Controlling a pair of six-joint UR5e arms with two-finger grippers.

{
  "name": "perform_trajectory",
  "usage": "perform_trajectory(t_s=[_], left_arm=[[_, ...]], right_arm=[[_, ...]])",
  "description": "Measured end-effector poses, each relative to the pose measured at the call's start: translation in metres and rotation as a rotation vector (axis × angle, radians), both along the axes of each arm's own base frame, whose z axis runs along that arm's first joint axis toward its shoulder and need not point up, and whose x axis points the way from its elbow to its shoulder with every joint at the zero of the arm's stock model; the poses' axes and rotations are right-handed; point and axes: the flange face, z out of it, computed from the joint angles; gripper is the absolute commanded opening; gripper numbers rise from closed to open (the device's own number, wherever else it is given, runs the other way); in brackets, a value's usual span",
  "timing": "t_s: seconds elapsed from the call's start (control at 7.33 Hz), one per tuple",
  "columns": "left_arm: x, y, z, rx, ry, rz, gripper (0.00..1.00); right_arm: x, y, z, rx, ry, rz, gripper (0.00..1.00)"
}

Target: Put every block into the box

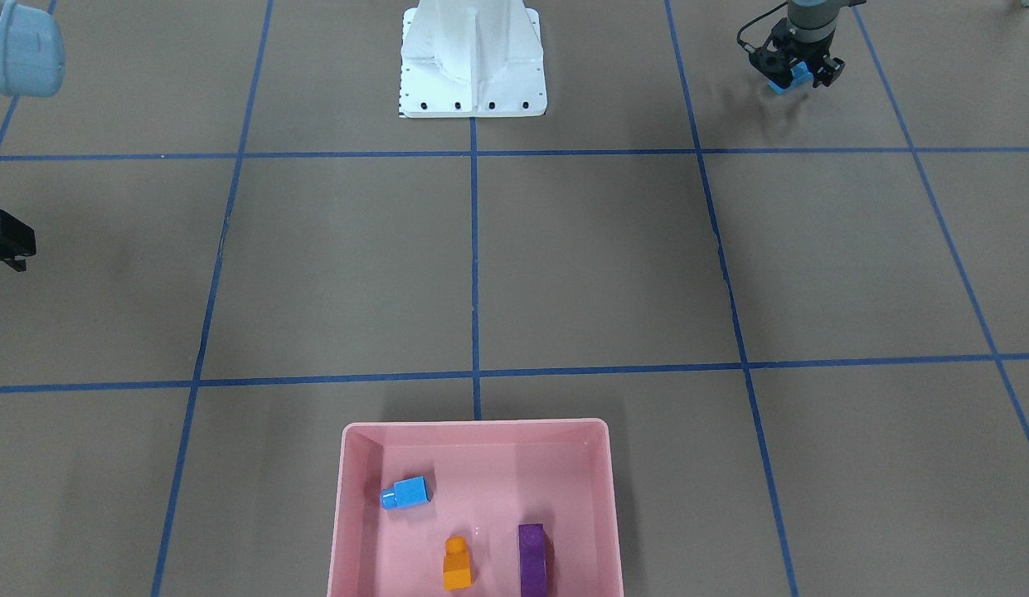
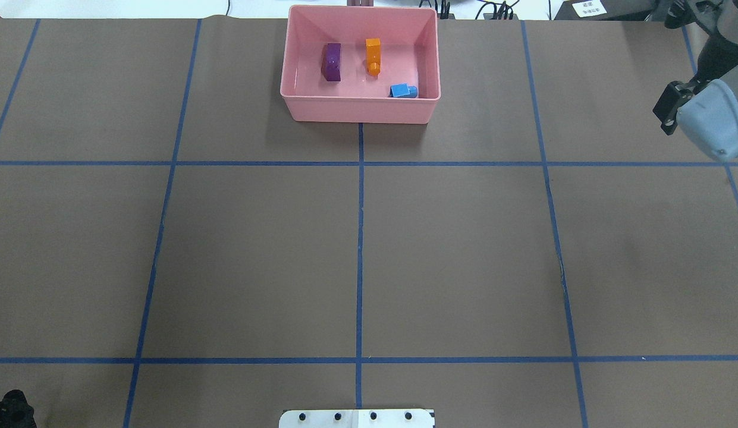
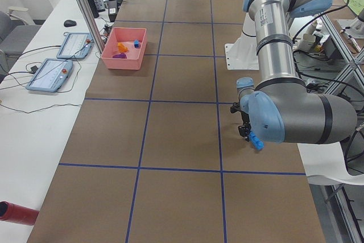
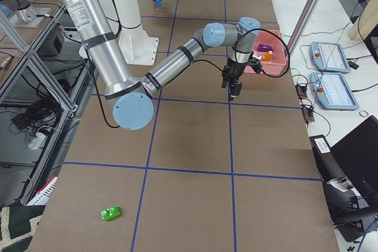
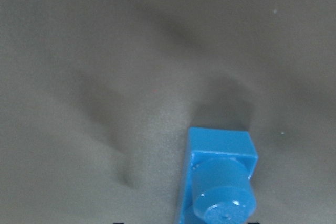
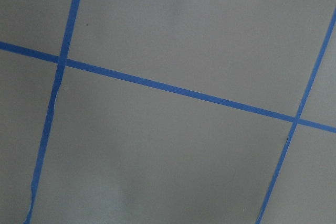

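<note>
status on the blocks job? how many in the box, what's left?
Done: small blue brick, orange brick and purple brick lie in the pink box. Under way: left claw is closing on the other blue brick, far from the box. Left: drop that one, then fetch the green brick on the table.

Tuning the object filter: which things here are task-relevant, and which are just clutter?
Job: pink box; purple brick, orange brick and small blue brick inside it; long blue brick about to be gripped by left gripper; green brick, outside the box.
Lying about: two teach pendants, computer mouse, red cylinder, white robot base.
</note>
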Motion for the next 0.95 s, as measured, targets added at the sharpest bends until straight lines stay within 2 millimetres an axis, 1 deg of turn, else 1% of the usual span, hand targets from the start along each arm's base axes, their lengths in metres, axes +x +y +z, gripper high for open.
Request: perform_trajectory(t_s=[0.41,0.55,0.68,0.82,0.95], left_arm=[[0.006,0.0,-0.014,-0.043,0.001,-0.112,0.0],[0.004,-0.001,-0.025,-0.062,0.009,-0.154,0.0],[-0.002,-0.002,-0.045,-0.082,0.028,-0.184,0.0],[-0.011,-0.004,-0.068,-0.103,0.056,-0.204,0.0],[-0.018,-0.009,-0.093,-0.138,0.09,-0.222,0.0]], right_arm=[[0.004,-0.001,0.0,0.001,0.0,0.006,1.0],[0.009,-0.002,0.0,0.004,-0.001,0.005,1.0],[0.018,-0.002,0.005,0.012,-0.003,-0.01,1.0],[0.036,0.0,0.019,0.019,-0.007,-0.034,1.0],[0.062,0.005,0.04,0.022,-0.014,-0.06,1.0]])
